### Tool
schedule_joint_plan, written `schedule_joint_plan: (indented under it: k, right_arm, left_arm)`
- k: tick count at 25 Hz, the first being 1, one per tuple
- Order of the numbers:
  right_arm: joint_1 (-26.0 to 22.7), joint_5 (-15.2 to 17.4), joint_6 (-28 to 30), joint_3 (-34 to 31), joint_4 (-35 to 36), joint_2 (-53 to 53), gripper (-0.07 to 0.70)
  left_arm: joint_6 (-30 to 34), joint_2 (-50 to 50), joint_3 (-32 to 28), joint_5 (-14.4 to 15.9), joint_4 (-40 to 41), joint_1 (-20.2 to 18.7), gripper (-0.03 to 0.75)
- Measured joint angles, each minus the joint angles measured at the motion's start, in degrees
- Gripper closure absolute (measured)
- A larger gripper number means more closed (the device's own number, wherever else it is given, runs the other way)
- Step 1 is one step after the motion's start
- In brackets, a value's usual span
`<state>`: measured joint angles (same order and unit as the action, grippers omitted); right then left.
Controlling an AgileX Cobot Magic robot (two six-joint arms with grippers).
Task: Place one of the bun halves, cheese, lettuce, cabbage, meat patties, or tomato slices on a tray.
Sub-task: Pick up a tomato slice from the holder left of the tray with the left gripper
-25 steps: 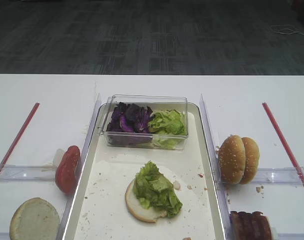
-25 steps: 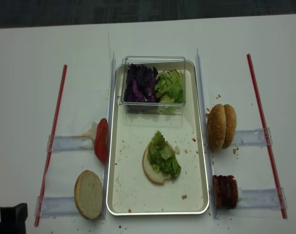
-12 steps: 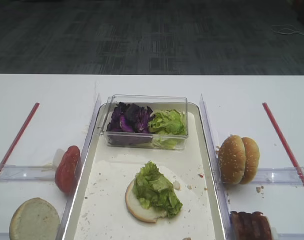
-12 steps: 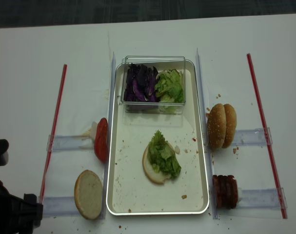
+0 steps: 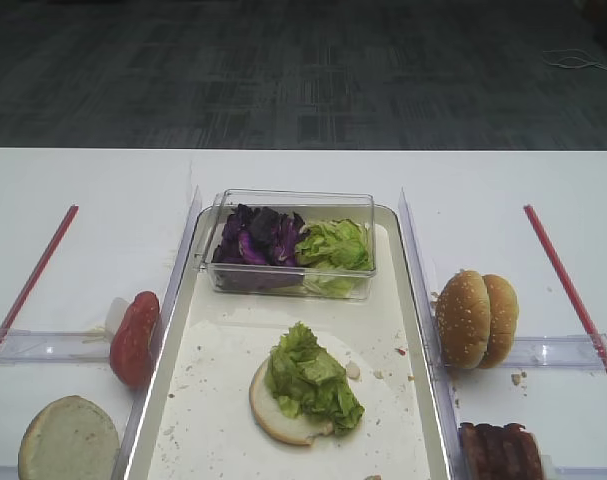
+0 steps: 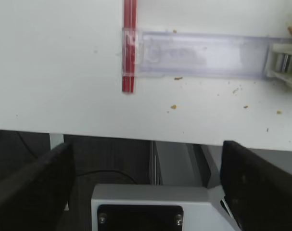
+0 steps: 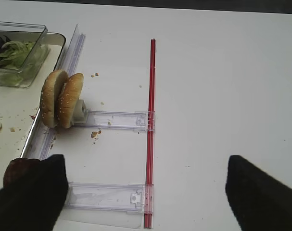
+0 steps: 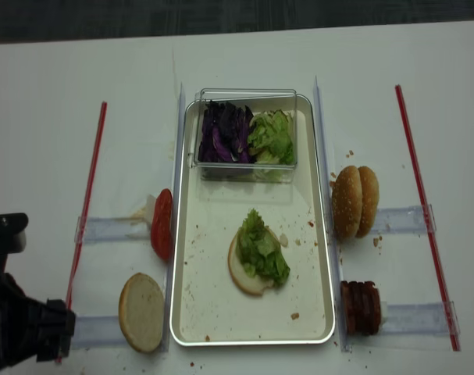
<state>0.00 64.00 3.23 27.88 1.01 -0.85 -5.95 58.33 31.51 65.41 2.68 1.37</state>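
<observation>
While left arm (image 8: 18,332) hangs low beside table edge, jaws wide, empty; right jaws wide.

Left arm (image 8: 22,332) lowered further into overhead view at bottom-left corner, nearer table

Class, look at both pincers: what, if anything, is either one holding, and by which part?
Nothing is held. The left pincer and right pincer both stand open and empty above the table.

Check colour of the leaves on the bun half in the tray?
Light green lettuce, clearest in the exterior high view.
</observation>
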Motion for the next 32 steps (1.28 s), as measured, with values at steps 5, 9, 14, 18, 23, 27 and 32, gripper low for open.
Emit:
schedule_joint_plan:
  k: [5, 9, 14, 18, 23, 27, 32]
  right_arm:
    - [0.0, 0.0, 0.0, 0.0, 0.0, 0.0, -0.058]
    - [0.0, 0.0, 0.0, 0.0, 0.0, 0.0, -0.058]
    - [0.0, 0.0, 0.0, 0.0, 0.0, 0.0, -0.058]
    - [0.0, 0.0, 0.0, 0.0, 0.0, 0.0, -0.058]
    - [0.0, 0.0, 0.0, 0.0, 0.0, 0.0, -0.058]
    - [0.0, 0.0, 0.0, 0.0, 0.0, 0.0, -0.058]
    - [0.0, 0.0, 0.0, 0.0, 0.0, 0.0, -0.058]
  left_arm:
    - [-0.1, 8.4, 6.5, -1.5, 0.1, 0.0, 0.115]
    - [-0.1, 16.0, 12.9, -2.4, 0.2, 0.0, 0.115]
    - [-0.1, 25.5, 21.1, -2.8, 0.3, 0.0, 0.116]
    - [-0.1, 31.1, 26.4, -2.9, 0.6, 0.0, 0.115]
    - [-0.1, 34.0, 29.7, -2.9, 0.9, 0.0, 0.115]
    - [-0.1, 34.1, 29.8, -2.8, 1.1, 0.0, 0.115]
    - [-0.1, 34.1, 29.8, -2.8, 1.1, 0.0, 0.115]
